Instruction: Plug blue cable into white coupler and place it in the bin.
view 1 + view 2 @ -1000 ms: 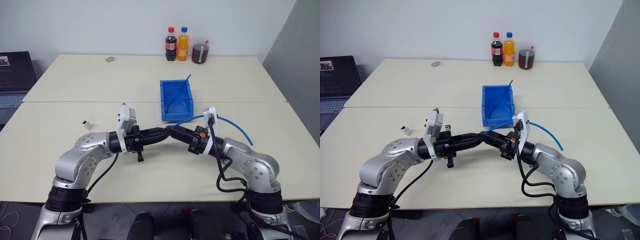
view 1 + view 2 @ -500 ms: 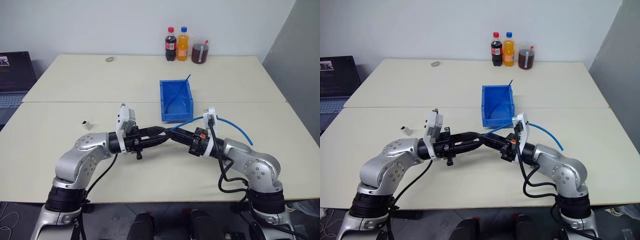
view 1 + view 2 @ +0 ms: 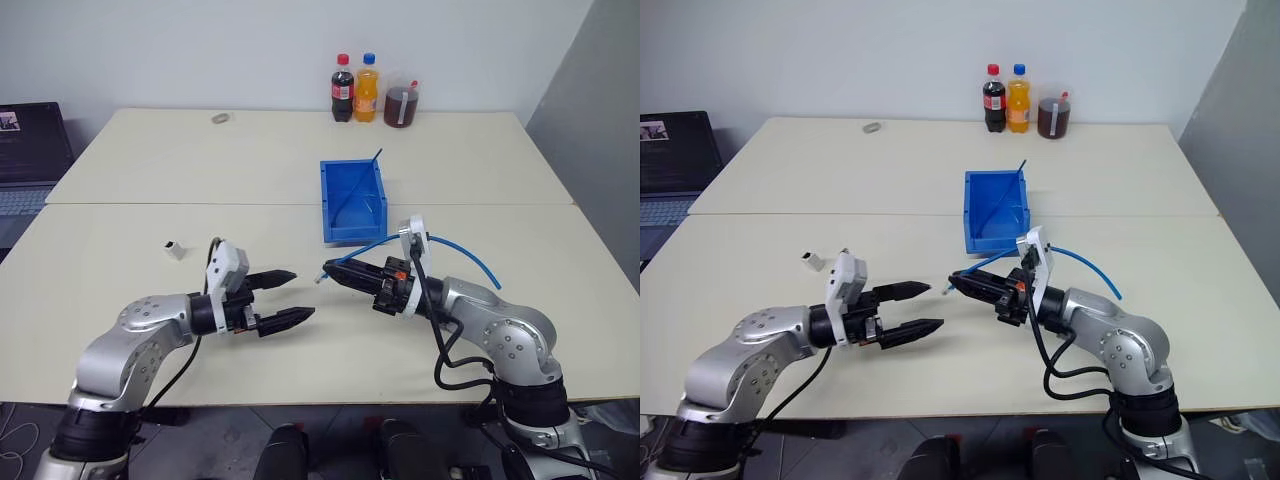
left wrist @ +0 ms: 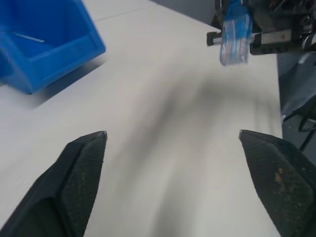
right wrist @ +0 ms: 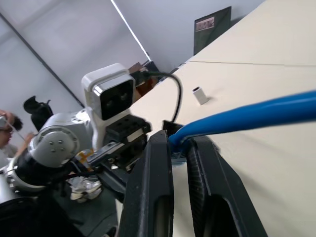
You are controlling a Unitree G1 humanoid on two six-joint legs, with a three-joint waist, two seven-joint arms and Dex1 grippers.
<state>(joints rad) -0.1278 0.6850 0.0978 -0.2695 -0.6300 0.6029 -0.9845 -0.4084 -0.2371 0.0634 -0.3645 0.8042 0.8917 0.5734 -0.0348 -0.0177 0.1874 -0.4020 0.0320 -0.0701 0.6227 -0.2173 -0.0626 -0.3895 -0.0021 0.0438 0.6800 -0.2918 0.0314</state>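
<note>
Your left gripper (image 3: 287,296) hangs wide apart just above the table (image 3: 150,180), nothing between its fingers, pointing across at your right gripper (image 3: 330,270). The right one is pinching the cable (image 3: 470,252) close to its clear plug (image 4: 234,40), fingers pressed onto it, and the plug sticks out toward the left gripper with open air between the two. From the pinch the cable arcs back over your right forearm and trails down toward the table on the right. The coupler (image 3: 175,249) sits on the table well off to your left, apart from both grippers. The bin (image 3: 352,201) stands mid-table beyond the grippers, with a thin dark-blue strand (image 3: 360,180) leaning inside it. Three drinks (image 3: 372,92) line the far edge, a small grey item (image 3: 220,118) lies to their left, and a laptop (image 3: 30,150) sits at the far left.
</note>
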